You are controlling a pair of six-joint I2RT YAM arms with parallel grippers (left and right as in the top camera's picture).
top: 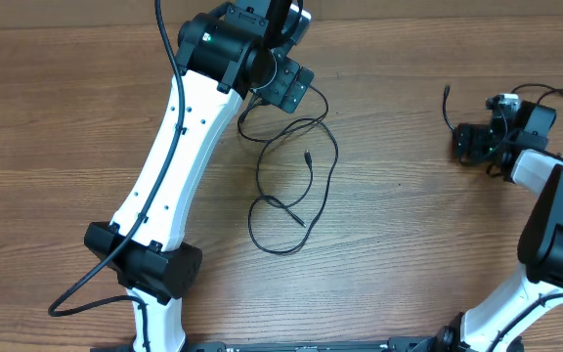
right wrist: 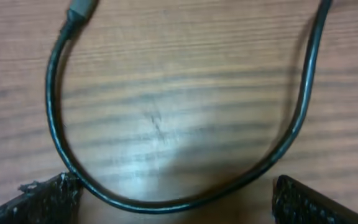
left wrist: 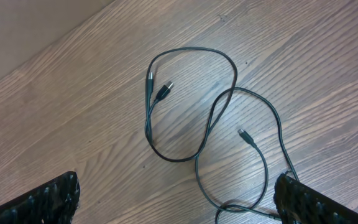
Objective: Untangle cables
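- The left gripper is standing with its jaws fully apart and is clamping nothing; its fingers are showing only at the two lower corners of the left wrist view.
- The cables are lying on the bare wood between and beyond those fingers as thin black strands in loose, overlapping loops; one strand is passing right beside the finger at the lower right corner, and contact cannot be told.
- Two small plugs are lying side by side inside the upper loop; a third plug end is lying inside the lower loop, apart from the other two.
- In the overhead view the left gripper is hovering at the far edge of the table; the cables are spreading from under it toward the table's middle; the white left arm is reaching up from the near left corner.
- The right gripper is also standing with its jaws wide apart and is holding nothing.
- A single cable is curving in a U on the wood; the bottom of the U is lying between the two fingers; its grey plug end is pointing toward the top left of the right wrist view.
- In the overhead view the right gripper is sitting at the far right, well apart from the looped cables; the right arm is rising from the near right edge.
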